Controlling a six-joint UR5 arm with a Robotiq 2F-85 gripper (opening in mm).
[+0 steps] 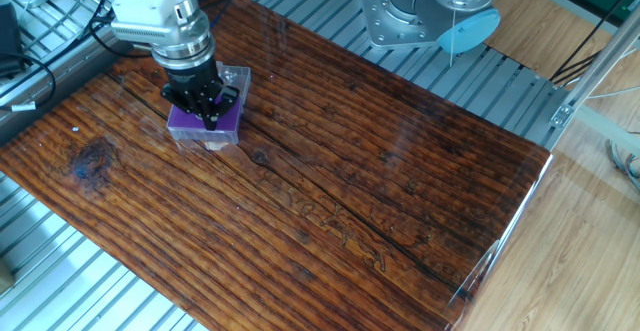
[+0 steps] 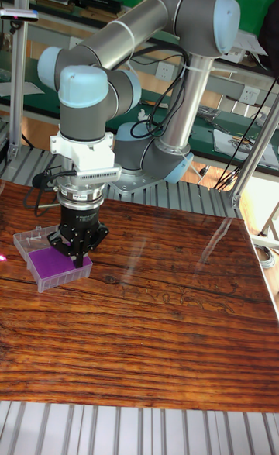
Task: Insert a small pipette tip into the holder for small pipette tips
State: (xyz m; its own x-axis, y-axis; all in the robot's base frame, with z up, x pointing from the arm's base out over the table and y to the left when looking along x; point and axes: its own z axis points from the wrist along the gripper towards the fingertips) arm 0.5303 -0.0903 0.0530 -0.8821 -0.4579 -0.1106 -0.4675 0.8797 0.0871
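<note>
We see a big wooden table (image 1: pixel 330 181) with dark stripes in the wood. Near its far left corner sits a small clear box (image 1: pixel 207 121) with a purple top full of tiny holes. The robot arm (image 2: pixel 155 29) bends down over the box. Its black claw (image 1: pixel 209 123) points straight down, right over the purple top. The two fingers (image 2: pixel 77 257) look very close together. We cannot tell if they pinch a small tip, because it is too tiny to see. From the tall view, the claw (image 2: pixel 77 263) hangs over the right side of the box (image 2: pixel 46 263).
</note>
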